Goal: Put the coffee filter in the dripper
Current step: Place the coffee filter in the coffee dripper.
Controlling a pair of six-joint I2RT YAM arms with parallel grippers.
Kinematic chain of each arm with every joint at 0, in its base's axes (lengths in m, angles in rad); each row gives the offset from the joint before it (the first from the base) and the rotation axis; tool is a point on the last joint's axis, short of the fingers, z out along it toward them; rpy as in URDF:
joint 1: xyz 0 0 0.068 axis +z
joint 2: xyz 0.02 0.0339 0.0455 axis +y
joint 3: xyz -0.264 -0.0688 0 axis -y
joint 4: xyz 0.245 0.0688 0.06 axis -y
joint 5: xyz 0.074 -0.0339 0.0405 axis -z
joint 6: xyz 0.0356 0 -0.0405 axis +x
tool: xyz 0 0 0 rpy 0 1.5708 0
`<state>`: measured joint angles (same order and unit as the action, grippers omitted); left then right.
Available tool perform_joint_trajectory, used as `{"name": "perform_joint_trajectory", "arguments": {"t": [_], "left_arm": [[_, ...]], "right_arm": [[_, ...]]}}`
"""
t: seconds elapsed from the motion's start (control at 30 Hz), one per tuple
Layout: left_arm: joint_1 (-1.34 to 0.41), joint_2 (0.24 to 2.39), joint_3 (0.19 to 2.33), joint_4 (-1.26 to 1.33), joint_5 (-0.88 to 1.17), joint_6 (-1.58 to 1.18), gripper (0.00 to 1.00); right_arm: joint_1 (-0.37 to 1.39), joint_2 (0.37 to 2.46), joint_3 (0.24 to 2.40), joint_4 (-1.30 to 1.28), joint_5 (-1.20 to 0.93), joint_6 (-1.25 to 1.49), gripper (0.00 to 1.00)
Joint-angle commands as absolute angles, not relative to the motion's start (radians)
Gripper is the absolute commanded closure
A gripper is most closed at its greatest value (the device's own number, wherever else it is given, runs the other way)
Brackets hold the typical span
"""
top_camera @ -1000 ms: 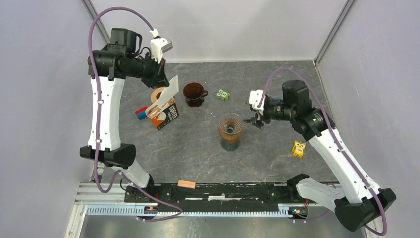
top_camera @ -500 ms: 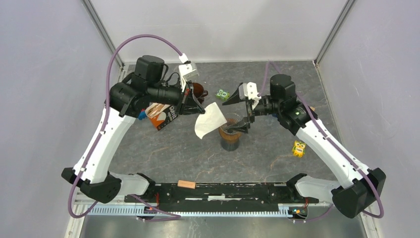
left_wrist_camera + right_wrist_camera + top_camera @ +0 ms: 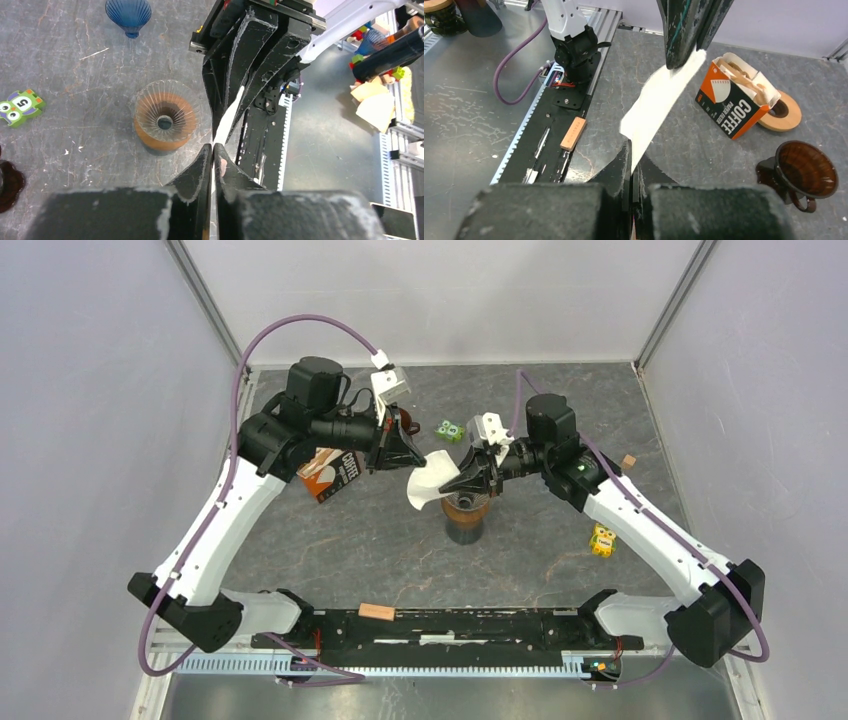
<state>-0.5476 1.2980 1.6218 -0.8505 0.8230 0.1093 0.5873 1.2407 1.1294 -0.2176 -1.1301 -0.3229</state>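
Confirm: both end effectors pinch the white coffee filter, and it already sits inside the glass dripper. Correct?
Not quite. The left end effector and right end effector do pinch the white coffee filter, but it is held in the air; the left wrist view shows the glass dripper empty.

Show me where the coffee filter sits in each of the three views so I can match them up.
Top external: coffee filter mid-table, just left of the dripper, pinched by both hands.
Left wrist: thin edge-on white strip rising from the left hand.
Right wrist: white sheet in the centre, slanting up from the right hand.
Shared landmark: black base rail.
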Motion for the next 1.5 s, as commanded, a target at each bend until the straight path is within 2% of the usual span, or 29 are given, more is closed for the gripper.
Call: {"name": "perform_joint_trajectory", "arguments": {"t": [0.0,0.1,0.2,0.57,0.83,1.07,1.47], "left_arm": [[-0.552,1.239,1.591,-0.821,0.865,0.162,0.79],[-0.543,1.219,1.607,-0.888,0.871,0.260,0.55],[-0.525,1.201,1.615,-0.893,0.838,0.283,0.47],[-0.588,1.213,1.500,-0.762,0.826,0.208,0.42],[-0.616,1.211,1.483,-0.757,0.840,0.217,0.42],[-0.616,1.180,1.506,-0.864,0.796,0.323,0.42],[-0.641,1.255,1.530,-0.807,0.809,0.271,0.42]], "right_arm": [[0.578,1.198,1.063,-0.154,-1.107,-0.312,1.00],[0.557,1.163,1.017,-0.149,-1.138,-0.329,1.00],[0.552,1.130,0.990,-0.215,-1.167,-0.417,1.00],[0.551,1.121,0.959,-0.202,-1.225,-0.418,1.00],[0.545,1.140,0.956,-0.160,-1.225,-0.365,1.00],[0.542,1.148,0.952,-0.160,-1.223,-0.363,1.00],[0.542,1.162,0.957,-0.136,-1.243,-0.333,1.00]]}}
